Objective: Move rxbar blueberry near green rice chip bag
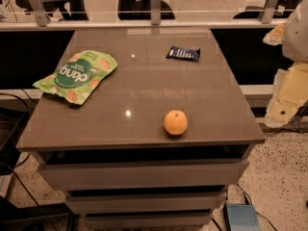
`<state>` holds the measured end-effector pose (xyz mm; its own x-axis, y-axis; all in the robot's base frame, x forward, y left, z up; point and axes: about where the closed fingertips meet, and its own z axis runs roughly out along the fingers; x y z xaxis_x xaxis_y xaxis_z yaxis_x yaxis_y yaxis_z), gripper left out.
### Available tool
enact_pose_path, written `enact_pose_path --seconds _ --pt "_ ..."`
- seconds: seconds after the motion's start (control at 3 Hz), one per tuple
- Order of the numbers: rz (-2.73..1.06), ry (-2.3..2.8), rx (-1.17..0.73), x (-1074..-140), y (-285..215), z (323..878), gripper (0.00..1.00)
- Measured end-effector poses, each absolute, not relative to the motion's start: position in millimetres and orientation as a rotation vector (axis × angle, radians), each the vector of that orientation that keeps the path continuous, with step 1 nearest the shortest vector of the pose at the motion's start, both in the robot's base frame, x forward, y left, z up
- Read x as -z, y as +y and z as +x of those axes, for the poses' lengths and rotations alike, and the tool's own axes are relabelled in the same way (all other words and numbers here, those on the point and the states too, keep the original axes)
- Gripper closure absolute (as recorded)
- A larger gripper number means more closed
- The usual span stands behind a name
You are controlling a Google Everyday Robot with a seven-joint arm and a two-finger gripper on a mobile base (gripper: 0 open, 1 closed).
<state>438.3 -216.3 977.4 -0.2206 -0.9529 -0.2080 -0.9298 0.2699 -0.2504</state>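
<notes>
Gripper can't be made out, so its grip can't be told — the rxbar lies far-side on the table, long axis left-right — green bag well apart, leftward.

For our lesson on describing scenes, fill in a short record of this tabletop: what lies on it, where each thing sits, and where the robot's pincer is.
surface: grey-brown cabinet top, drawers below
green bag: lying flat at the left edge, toward the back
blue bar: lying flat at the back, right of centre, well apart from the green bag
orange: near the front edge, right of centre, touching nothing else
pincer: can't be made out, so its exact place and whether it's open can't be told; part of the arm shows at the right edge of the shot
task state: blue bar not yet beside the green bag
</notes>
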Motion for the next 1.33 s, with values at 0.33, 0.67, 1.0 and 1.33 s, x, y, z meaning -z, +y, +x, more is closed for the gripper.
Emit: enact_pose_path --seconds 0.33,0.67,1.0,1.33 --pt "-1.722 2.228 0.103 -977 -216 438 0.00" --pt "-1.732 2.161 0.051 -975 -210 452 0.00" --pt "-1.695 2.079 -0.034 -962 -196 499 0.00" --pt "-1.621 2.021 -0.118 -947 -185 564 0.00"
